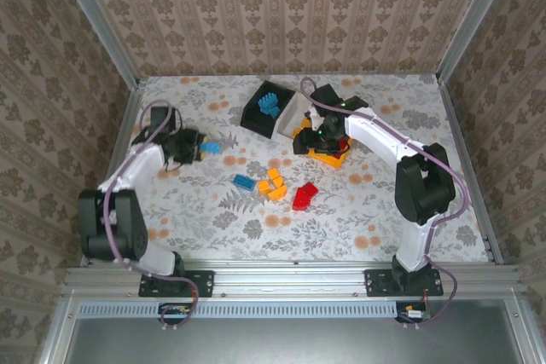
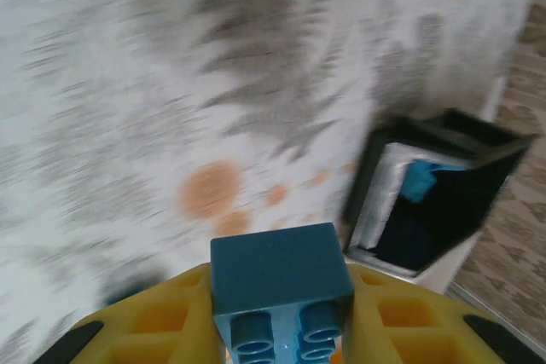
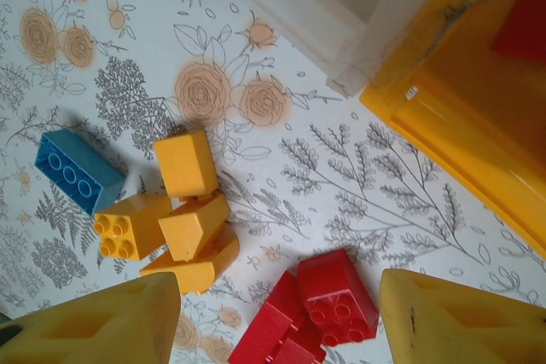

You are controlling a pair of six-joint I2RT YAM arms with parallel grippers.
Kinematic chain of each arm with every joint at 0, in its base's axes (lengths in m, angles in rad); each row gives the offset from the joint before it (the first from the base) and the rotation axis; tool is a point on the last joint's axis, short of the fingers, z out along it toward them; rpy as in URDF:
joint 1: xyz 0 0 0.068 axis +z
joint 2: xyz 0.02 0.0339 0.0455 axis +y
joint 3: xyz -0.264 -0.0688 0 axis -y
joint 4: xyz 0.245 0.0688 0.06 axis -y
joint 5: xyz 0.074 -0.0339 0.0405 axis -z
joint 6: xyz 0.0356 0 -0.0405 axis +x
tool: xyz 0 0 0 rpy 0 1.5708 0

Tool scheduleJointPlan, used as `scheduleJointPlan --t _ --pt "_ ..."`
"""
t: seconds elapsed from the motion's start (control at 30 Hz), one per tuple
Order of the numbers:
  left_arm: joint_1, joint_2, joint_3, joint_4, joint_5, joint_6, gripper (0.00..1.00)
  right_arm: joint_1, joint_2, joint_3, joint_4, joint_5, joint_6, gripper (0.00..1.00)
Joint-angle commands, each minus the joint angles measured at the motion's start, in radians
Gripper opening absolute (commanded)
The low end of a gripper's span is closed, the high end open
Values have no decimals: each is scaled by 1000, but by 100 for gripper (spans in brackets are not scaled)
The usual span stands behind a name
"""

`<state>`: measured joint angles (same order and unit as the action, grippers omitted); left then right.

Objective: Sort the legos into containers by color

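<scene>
My left gripper (image 1: 198, 148) is shut on a blue lego (image 1: 211, 147) at the left of the table; in the left wrist view the blue lego (image 2: 281, 291) sits between the yellow fingers (image 2: 145, 330). The black bin (image 1: 256, 117) holds blue legos (image 1: 269, 105) and stands beside the white bin (image 1: 293, 113). My right gripper (image 3: 281, 321) hangs open at the edge of the orange-yellow bin, its fingers apart and empty. The orange-yellow bin (image 3: 461, 117) holds a red piece (image 3: 522, 23). On the table lie a blue lego (image 1: 244, 182), orange-yellow legos (image 1: 273, 183) and red legos (image 1: 304, 196).
The black bin (image 2: 448, 210) looks tilted toward the left arm, a blue lego (image 2: 418, 181) inside it. Patterned walls enclose the table on three sides. The right arm (image 1: 384, 138) reaches over the orange-yellow bin (image 1: 331, 158). Bare tablecloth lies at the front.
</scene>
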<state>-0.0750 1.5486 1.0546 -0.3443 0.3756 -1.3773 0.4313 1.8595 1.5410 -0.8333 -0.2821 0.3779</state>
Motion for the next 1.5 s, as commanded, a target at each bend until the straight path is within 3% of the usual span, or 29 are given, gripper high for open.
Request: scheduleJointPlan --t 0.0,0.27,0.57,0.77,1.0,1.13,1.3,1.47 --pt "-54 158 206 183 62 63 32 6 -74 -40 4 36 29 64" --pt "-145 556 760 12 78 168 32 4 -183 -129 10 101 55 64" --pt "-219 760 988 -67 84 169 36 4 -247 -145 -25 169 56 65" --pt "-227 778 1024 -90 97 181 51 -1 -258 -164 -16 172 66 67" --pt "-224 683 1006 -194 81 299 57 -1 -222 -137 -2 146 70 67" --pt "-224 556 942 -383 29 507 59 -2 -191 -123 13 120 69 67" --pt "-237 409 788 -659 -63 880 61 -2 -148 -102 30 76 67 67" --pt "-292 255 522 -743 -152 1129 63 -2 -112 -81 42 37 72 67"
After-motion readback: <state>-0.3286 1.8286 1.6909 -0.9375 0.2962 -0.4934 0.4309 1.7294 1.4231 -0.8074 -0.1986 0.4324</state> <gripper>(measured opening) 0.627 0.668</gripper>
